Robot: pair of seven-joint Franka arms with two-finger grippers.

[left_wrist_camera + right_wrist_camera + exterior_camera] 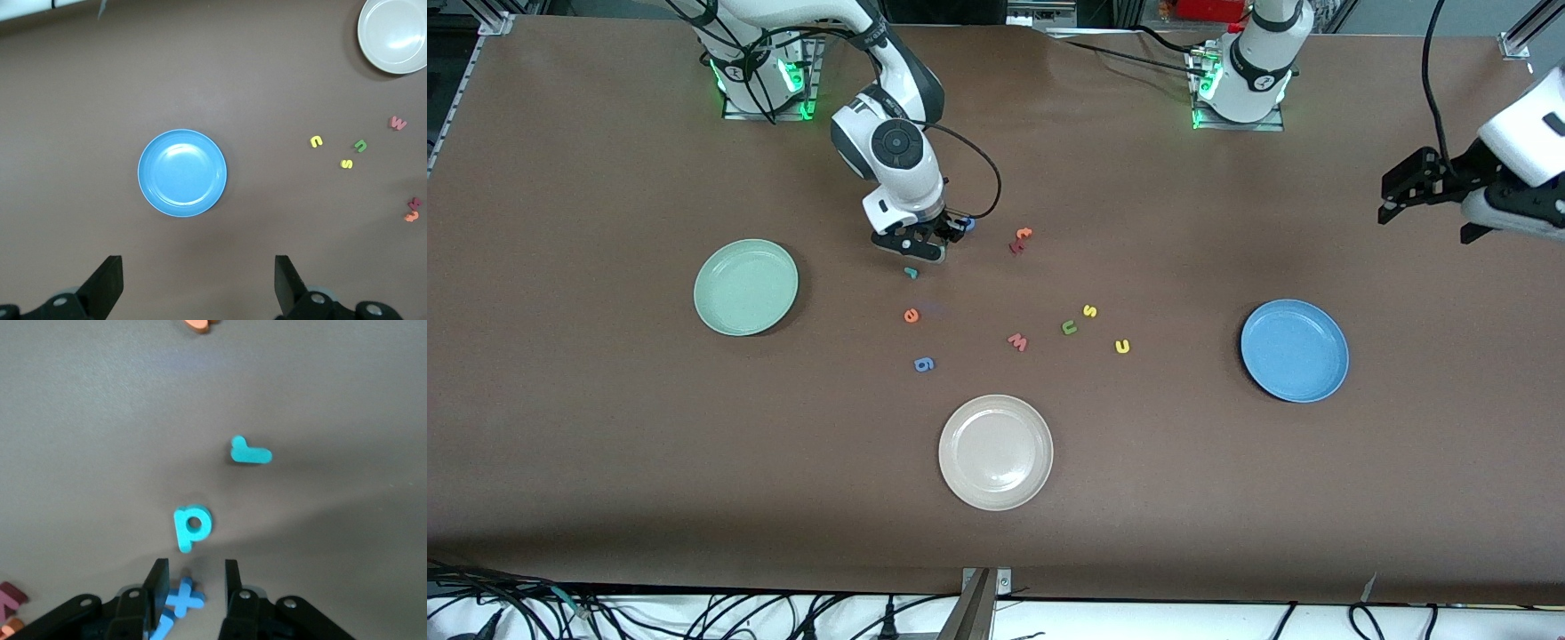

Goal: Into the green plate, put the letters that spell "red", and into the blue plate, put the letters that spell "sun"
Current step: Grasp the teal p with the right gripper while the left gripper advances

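We see the right gripper [193, 577], jaws narrowed yet apart, low over the teal-blue "d" [192, 525]; the left gripper [197, 280] moves high over the table, jaws wide.

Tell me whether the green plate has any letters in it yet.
Empty. The green plate shows only its bare mint surface in the front view; the teal r and orange e lie on the table beside it.

Mint-green plate [745, 287], sky-blue plate [1294, 350], cream plate [995, 452]

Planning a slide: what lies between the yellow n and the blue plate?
Only bare table between yellow n and blue plate, in the front and left wrist views.
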